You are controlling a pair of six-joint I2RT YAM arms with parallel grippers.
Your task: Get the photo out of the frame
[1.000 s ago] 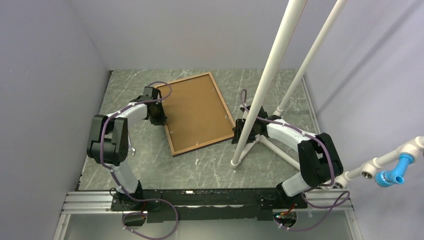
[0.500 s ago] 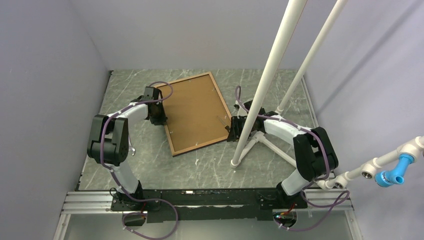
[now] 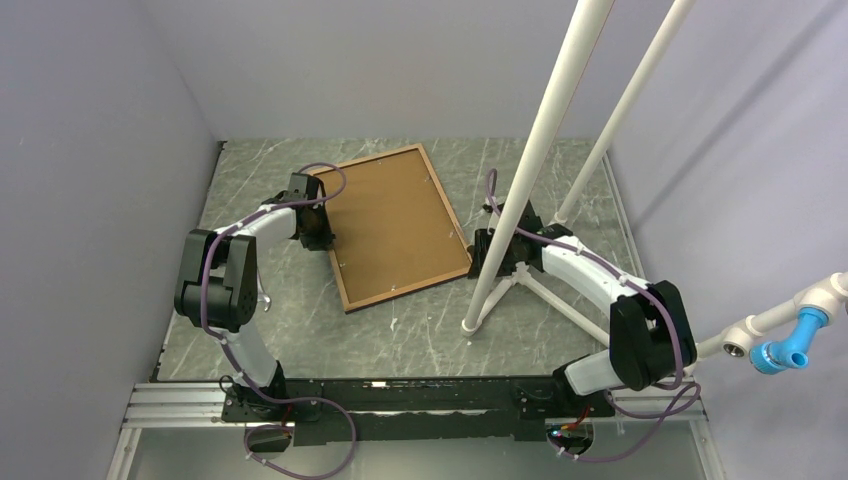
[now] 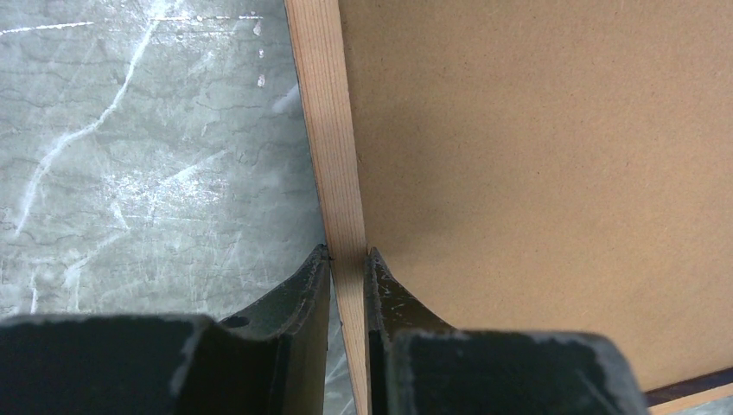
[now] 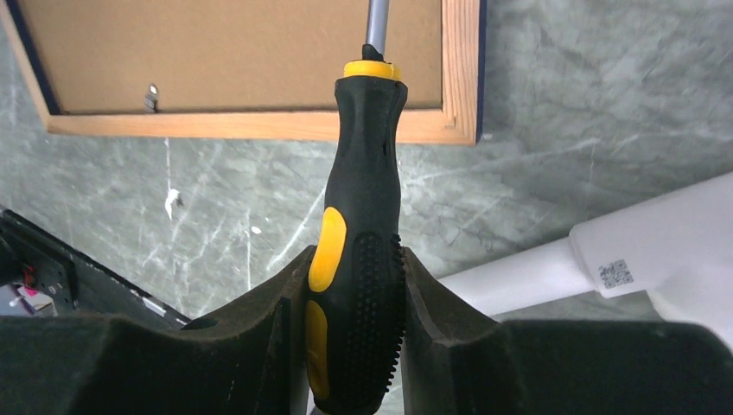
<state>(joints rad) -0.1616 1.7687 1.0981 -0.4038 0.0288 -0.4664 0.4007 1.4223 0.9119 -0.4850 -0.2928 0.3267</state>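
The frame (image 3: 392,225) lies face down on the grey marble table, its brown backing board up inside a light wood rim. The photo is hidden under the board. My left gripper (image 3: 318,232) is shut on the frame's left wood rim (image 4: 333,173), one finger on each side. My right gripper (image 3: 480,252) is shut on a black and yellow screwdriver (image 5: 359,242), whose metal shaft reaches over the frame's near rim (image 5: 259,125) onto the board. A small metal tab (image 5: 152,95) shows on the board near that rim.
A white tripod stand rises just right of the frame, with poles (image 3: 530,160) and legs (image 3: 545,295) spread on the table beside my right arm. Grey walls close in the table on the left, back and right.
My right gripper with the screwdriver pushed left toward the frame's right edge, then drew back slightly to the right. The left gripper and the frame have not moved.
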